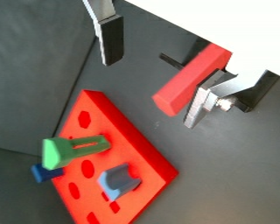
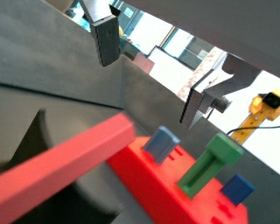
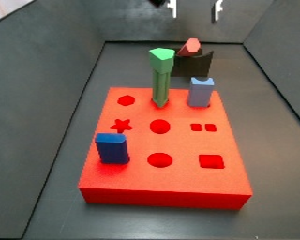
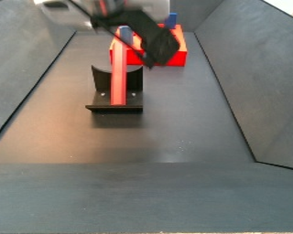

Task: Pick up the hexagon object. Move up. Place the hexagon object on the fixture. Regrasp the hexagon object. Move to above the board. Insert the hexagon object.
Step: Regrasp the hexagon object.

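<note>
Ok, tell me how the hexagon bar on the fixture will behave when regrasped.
Probably rigid: the hexagon object looks straight and solid. Flat faces should resist rolling. Propped slanted on the fixture, it may tip if nudged. The gripper hovers above, jaws open.

A: Where is the hexagon object [image 4: 117, 66] being seen?
B: The salmon-red hexagonal bar is being propped on the fixture [image 4: 114, 99], leaning against its dark upright; in a wrist view [image 1: 192, 78] it is being shown lying slanted on the bracket.

A: And the fixture?
B: It is being shown as a dark L-shaped bracket on a base plate, standing on the floor just beyond the board's far edge [image 3: 194, 64].

A: The board [image 3: 178, 155]?
B: A flat bright red slab with shaped cut-outs, lying flat.

A: The gripper [image 1: 154, 72]?
B: It is being held above the bar, fingers spread apart, nothing being gripped.
</note>
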### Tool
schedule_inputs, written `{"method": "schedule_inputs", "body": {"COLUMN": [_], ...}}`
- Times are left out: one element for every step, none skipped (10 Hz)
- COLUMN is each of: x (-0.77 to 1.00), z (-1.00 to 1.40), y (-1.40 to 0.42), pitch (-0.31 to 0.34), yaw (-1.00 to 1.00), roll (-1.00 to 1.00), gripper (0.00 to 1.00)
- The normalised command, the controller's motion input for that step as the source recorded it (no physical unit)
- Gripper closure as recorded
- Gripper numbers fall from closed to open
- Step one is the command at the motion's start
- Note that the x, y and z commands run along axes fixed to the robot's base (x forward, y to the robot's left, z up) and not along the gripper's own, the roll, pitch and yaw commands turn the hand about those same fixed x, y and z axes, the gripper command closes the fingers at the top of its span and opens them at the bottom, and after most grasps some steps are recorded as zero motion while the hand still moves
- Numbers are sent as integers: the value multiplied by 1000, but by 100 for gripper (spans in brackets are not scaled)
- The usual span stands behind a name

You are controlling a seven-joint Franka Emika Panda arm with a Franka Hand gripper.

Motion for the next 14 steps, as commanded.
{"method": "schedule_inputs", "body": {"x": [-18, -16, 172, 175, 81, 4, -18, -11, -2, -16, -19, -17, -15, -16], "z": [464, 337, 860, 816, 655, 407, 193, 57, 33, 38, 24, 9, 11, 13], "y": [12, 11, -815, -804, -621, -356, -162, -86, -61, -36, -31, -27, -23, -20], "pitch": [112, 109, 54, 53, 48, 41, 38, 36, 35, 33, 30, 25, 22, 20], "yaw": [-51, -59, 1, 0, 1, 0, 0, -1, -1, -1, 0, 0, 1, 2], "roll": [37, 36, 1000, 1000, 1000, 1000, 1000, 1000, 1000, 1000, 1000, 1000, 1000, 1000], "gripper": [0, 0, 0, 0, 0, 0, 0, 0, 0, 0, 0, 0, 0, 0]}}
